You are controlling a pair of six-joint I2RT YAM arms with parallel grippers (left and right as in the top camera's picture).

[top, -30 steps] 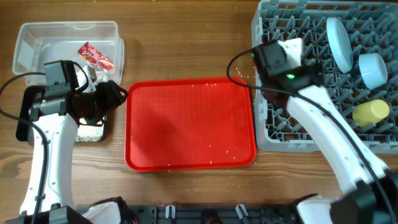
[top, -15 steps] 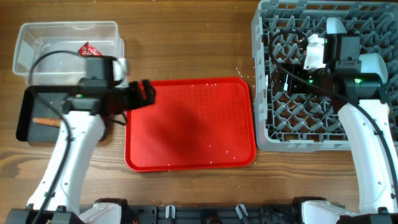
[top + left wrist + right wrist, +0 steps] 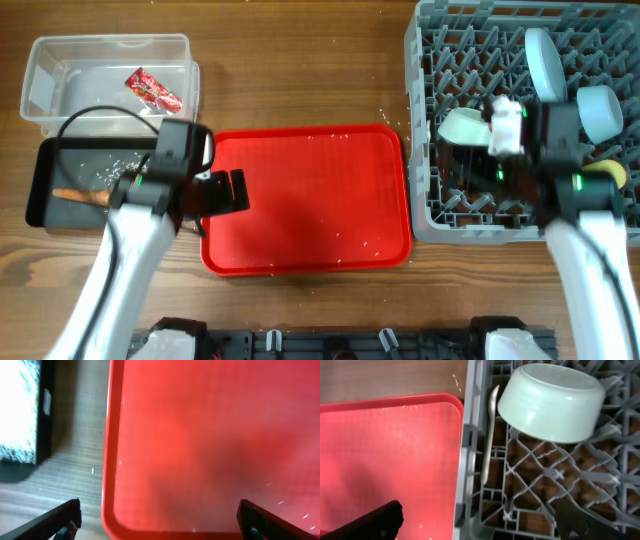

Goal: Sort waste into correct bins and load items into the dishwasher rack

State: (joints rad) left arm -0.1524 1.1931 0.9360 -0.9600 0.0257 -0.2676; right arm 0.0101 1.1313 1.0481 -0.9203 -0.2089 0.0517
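From above, the left arm [image 3: 135, 215] covers the carrot's [image 3: 80, 196] right end and part of the black tray [image 3: 38, 180]. The right arm [image 3: 585, 220] hides most of the cup [image 3: 612, 172] and a stretch of the rack [image 3: 420, 120], which runs off the top and right edges.

In the left wrist view the left gripper [image 3: 160, 516] shows only fingertips at the bottom corners. A blurred white patch [image 3: 17, 405] at the upper left can't be made out.

In the right wrist view the right gripper [image 3: 482, 520] is two dark blurs cut off below. The red tray [image 3: 385, 450] runs off the left edge.
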